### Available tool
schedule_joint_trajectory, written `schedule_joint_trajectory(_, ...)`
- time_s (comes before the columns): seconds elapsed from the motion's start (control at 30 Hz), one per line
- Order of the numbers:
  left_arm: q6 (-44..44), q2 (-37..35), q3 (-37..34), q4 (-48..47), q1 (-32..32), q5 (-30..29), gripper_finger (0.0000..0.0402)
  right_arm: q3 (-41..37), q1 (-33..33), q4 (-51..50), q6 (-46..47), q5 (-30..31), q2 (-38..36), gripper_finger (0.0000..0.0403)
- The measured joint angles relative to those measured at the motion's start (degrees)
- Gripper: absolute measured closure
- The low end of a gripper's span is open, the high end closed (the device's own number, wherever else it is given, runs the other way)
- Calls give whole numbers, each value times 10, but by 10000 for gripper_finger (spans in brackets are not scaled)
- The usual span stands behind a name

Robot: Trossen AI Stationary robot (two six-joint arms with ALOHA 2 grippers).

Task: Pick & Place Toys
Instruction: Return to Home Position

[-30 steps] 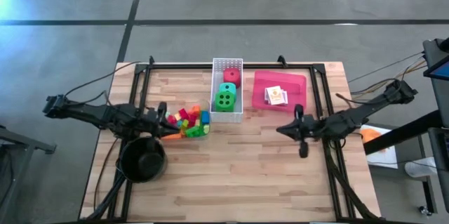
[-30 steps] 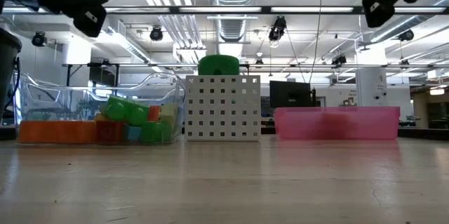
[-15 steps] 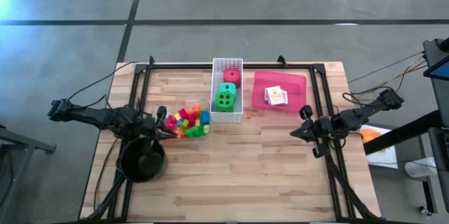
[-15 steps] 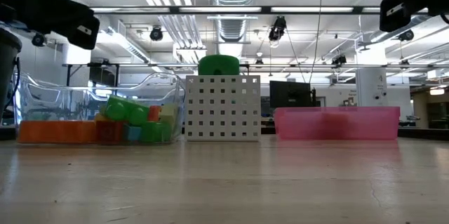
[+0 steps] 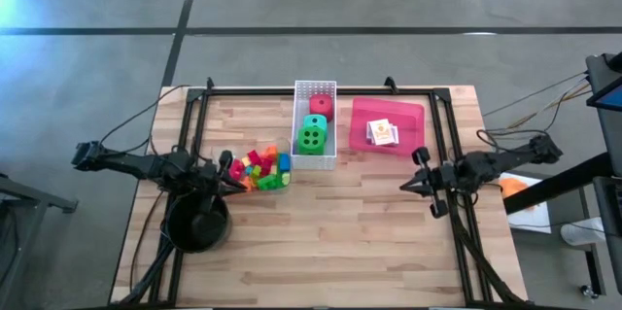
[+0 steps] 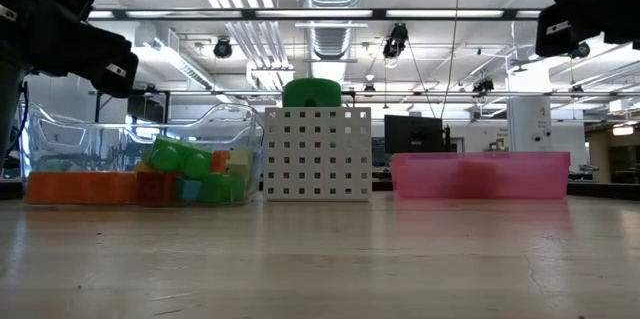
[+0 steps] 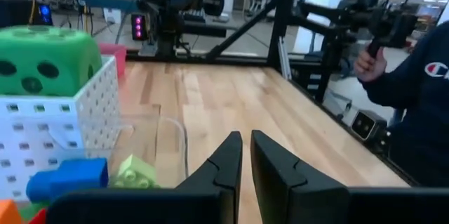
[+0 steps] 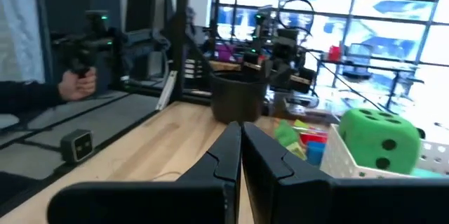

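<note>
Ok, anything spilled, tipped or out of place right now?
Nothing stands out. The bricks sit in the clear bin, the dice in the white basket, the card packs in the red tray. Left end effector and right end effector are shut, holding nothing.

I see a counter (image 5: pixel 330 232) of pale wooden planks, matt, with visible grain. The bin (image 6: pixel 70 129) is clear, glossy plastic, and the bricks (image 5: pixel 259 170) inside are shiny plastic. The basket (image 6: pixel 318 159) is white perforated plastic and the tray (image 6: pixel 480 176) translucent pink plastic. The green die (image 7: pixel 42 59) looks matt and soft. The pot (image 5: pixel 175 232) is matt black.
</note>
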Motion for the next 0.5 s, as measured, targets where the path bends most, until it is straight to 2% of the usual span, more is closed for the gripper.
schedule_joint_trajectory(0.13,19,-2,0,2,0,0,365,0,-43,-4,12,-39,0,395)
schedule_joint_trajectory(0.33,22,-2,0,17,0,-3,365,-9,-121,-22,18,-168,0,395)
schedule_joint_trajectory(0.5,21,-2,0,16,0,-27,365,-10,-187,-44,30,-231,1,395)
